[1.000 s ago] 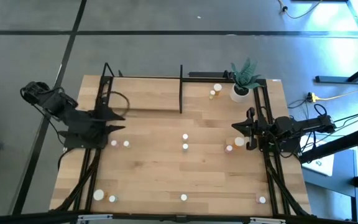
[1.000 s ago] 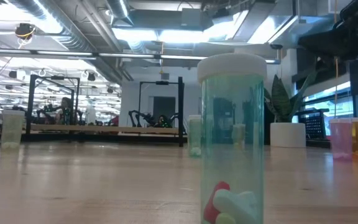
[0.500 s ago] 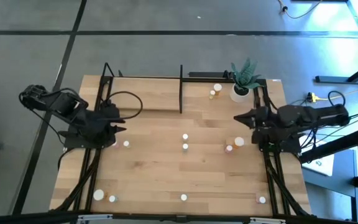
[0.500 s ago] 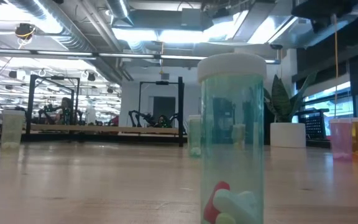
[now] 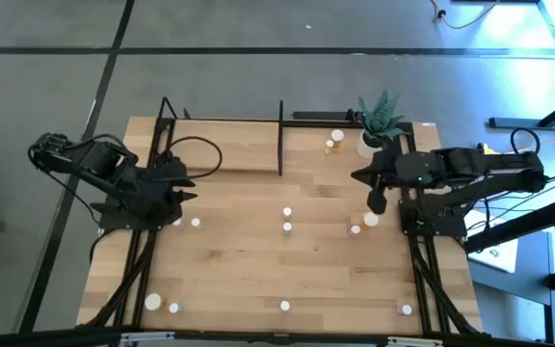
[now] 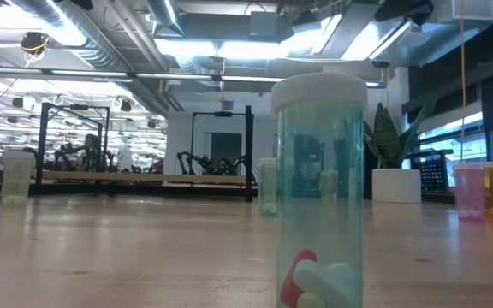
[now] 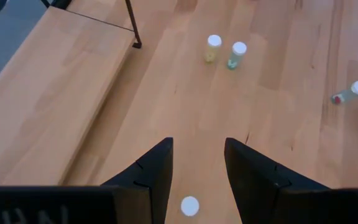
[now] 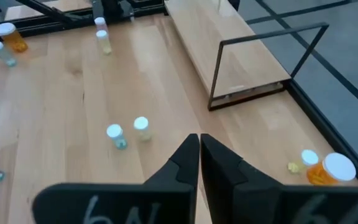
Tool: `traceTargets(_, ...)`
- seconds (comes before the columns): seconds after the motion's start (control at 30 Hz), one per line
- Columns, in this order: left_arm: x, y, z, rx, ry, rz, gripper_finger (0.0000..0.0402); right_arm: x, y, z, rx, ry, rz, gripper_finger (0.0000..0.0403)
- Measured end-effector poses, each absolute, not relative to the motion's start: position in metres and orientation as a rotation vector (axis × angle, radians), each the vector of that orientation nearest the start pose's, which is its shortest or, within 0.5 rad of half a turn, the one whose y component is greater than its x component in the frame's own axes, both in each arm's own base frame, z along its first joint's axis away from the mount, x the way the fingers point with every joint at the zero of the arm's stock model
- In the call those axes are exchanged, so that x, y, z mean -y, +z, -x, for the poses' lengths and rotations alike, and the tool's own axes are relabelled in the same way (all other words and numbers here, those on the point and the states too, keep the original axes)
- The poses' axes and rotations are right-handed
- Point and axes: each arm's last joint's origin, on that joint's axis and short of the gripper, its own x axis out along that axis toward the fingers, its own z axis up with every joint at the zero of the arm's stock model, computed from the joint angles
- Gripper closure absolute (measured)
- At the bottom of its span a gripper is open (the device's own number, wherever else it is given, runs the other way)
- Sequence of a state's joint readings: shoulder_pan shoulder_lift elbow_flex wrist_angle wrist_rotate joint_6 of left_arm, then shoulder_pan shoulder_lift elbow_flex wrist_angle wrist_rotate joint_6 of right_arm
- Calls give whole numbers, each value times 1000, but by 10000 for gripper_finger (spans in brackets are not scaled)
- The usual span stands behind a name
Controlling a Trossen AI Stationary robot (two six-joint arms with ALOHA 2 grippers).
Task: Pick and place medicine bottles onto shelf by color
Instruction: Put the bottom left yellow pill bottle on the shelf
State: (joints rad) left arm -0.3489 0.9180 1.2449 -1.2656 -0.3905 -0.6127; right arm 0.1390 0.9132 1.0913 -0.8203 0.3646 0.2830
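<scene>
left gripper (image 7: pixel 197 180): fingers parted a moderate gap, nothing between them. It hovers at the table's left side, on the far side of a white-capped bottle (image 7: pixel 190 206) that shows in the gap between the fingertips. You're not yet lined up for a pick, nor gripping.
right gripper (image 8: pixel 199 165): fingers pressed together, empty. It hangs over the right part of the table, near the potted plant (image 5: pixel 380 120), pointing across toward the shelf.
shelf (image 5: pixel 229 146): pale board with black frame along the far edge. Its left section looks bare; an orange bottle (image 5: pixel 330 146) and a larger white-capped one (image 5: pixel 337 137) stand past the middle upright, near the plant pot.
bottles left on table: two at centre (image 5: pixel 286 220), a pair near the right arm (image 5: pixel 362 225), several along the near edge (image 5: pixel 284 306), two beside the left gripper (image 5: pixel 196 223). The low view shows a clear-green bottle (image 6: pixel 319 188) up close with pills at the bottom.
step: early. Most bottles are unsorted; you're at approach-to-grasp with the left arm, right arm waiting.
next move: drop the left gripper straight down so the fingers straddle the bottle, then close. The bottle is small against the fingers, so keep it centred or it tips. I can't tell its body colour from above; check before you pick a shelf section.
</scene>
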Motion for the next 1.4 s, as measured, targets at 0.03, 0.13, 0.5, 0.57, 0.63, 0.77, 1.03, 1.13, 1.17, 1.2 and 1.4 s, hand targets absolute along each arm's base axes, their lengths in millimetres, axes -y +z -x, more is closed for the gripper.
traceTargets(0.03,34,373,-125,-815,304,247,264,-13,358,-166,-587,-304,-111,384)
traceTargets(0.13,34,373,-125,-810,303,251,264,-13,357,-168,-597,-304,-108,384)
traceTargets(0.5,35,372,-129,-799,349,346,264,-13,355,-169,-604,-305,-105,384)
traceTargets(0.57,36,371,-131,-809,350,343,264,-13,355,-169,-604,-305,-104,384)
traceTargets(0.63,38,369,-135,-833,337,357,264,-13,355,-169,-604,-305,-104,384)
traceTargets(0.77,42,363,-141,-908,314,356,264,-13,355,-169,-604,-305,-104,384)
traceTargets(1.03,52,336,-153,-1109,247,269,264,-13,355,-169,-605,-305,-104,384)
traceTargets(1.13,55,325,-152,-1147,246,242,264,-13,355,-169,-605,-304,-103,384)
traceTargets(1.17,55,321,-152,-1158,244,232,264,-13,355,-169,-605,-303,-100,384)
traceTargets(1.2,56,318,-151,-1169,243,222,264,-13,355,-169,-606,-300,-93,384)
traceTargets(1.4,57,306,-152,-1186,247,211,264,-13,355,-169,-607,-285,-50,384)
